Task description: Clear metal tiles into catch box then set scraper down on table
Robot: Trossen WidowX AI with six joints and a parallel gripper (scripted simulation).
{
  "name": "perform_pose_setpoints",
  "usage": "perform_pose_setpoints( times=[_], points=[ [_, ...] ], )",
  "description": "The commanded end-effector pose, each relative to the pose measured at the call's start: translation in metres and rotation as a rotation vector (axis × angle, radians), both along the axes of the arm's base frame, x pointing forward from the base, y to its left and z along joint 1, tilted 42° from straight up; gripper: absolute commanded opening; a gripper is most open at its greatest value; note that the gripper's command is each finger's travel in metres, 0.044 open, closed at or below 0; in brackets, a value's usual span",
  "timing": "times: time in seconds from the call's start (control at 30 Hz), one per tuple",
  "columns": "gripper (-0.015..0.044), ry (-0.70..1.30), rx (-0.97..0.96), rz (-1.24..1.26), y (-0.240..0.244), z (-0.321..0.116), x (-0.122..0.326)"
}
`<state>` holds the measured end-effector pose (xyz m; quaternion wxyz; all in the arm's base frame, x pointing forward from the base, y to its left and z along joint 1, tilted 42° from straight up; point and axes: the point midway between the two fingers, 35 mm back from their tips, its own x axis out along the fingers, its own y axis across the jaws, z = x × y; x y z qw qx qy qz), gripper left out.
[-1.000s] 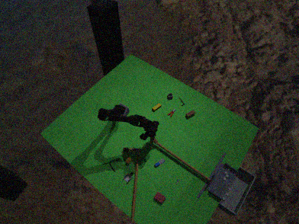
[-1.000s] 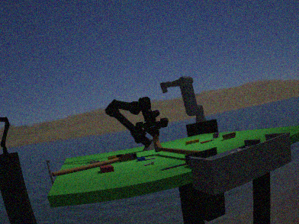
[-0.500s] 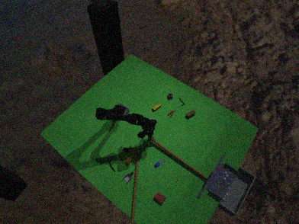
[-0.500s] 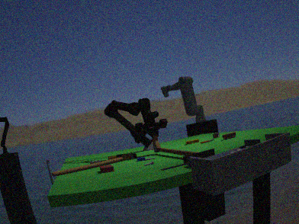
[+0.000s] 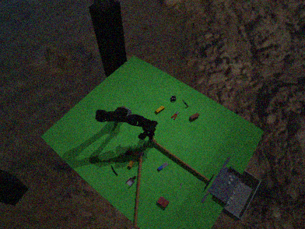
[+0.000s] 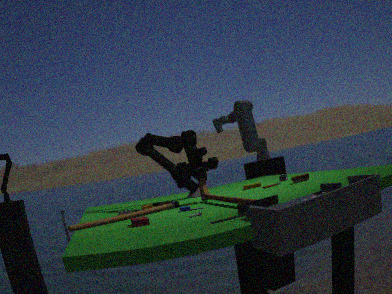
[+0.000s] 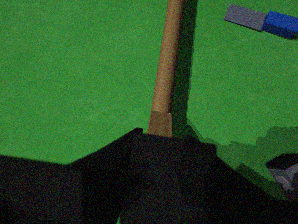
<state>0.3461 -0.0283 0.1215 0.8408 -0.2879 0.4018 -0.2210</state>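
Note:
My gripper (image 5: 152, 139) (image 6: 203, 182) (image 7: 162, 138) is shut on the near end of the long scraper's wooden handle (image 5: 180, 160) (image 6: 227, 198) (image 7: 165, 65). The handle slopes down from the fingers toward the steel bench plate (image 5: 219, 182). The scraper's dark head (image 5: 209, 184) is at the plate's near side. The catch box (image 6: 320, 215) is at the plate's far end. Small pale spots, apparently metal tiles (image 5: 231, 178), show around the plate and box; the dim picture does not tell which lie on the plate and which in the box.
Another wooden-handled tool (image 5: 138, 191) (image 6: 115, 216) lies on the green table. A red block (image 5: 163, 202) (image 6: 140, 221) and a blue-and-grey item (image 5: 162, 167) (image 7: 281, 24) lie between the handles. A yellow block (image 5: 159, 109), red pliers (image 5: 175, 115) and a brown block (image 5: 194, 117) lie across the scraper.

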Motion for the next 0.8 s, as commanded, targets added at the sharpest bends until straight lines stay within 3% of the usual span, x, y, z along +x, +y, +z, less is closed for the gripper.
perform_pose_setpoints(
  times=[0.0, 0.57, 0.77],
  points=[
    [0.0000, -0.013, 0.001, 0.005, 0.003, 0.000, -0.007],
    [0.0440, 0.002, 0.002, -0.001, 0.006, 0.004, -0.006],
    [0.0440, 0.004, 0.004, -0.001, 0.016, 0.012, -0.015]
  ],
)
